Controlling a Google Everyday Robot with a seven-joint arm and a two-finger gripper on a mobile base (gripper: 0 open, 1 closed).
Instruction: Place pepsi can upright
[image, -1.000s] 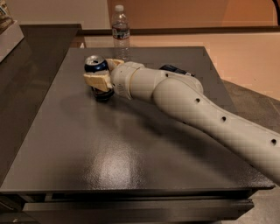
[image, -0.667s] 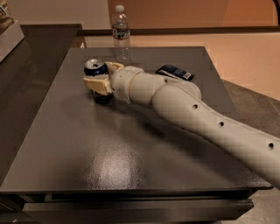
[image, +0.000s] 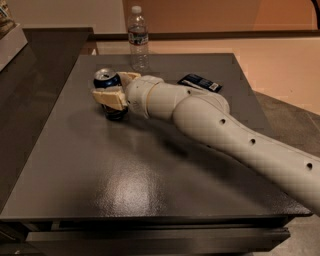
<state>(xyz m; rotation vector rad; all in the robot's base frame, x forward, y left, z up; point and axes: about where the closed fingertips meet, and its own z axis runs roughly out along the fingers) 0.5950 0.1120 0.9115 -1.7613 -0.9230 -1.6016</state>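
The pepsi can (image: 108, 82) is dark blue with a silver top. It stands nearly upright on the dark grey table (image: 125, 170) at the back left. My gripper (image: 116, 90) is open around the can's middle, its tan fingers (image: 110, 97) in front of and behind the can. The can's bottom touches or is just above the table top. My white arm reaches in from the lower right across the table.
A clear plastic water bottle (image: 138, 39) stands at the table's back edge, just behind the can. A flat dark blue snack packet (image: 200, 82) lies to the right, behind my arm. A dark counter (image: 30, 80) runs along the left.
The can and gripper stay at the same spot. My arm has shifted a little, showing more of the snack packet behind it.
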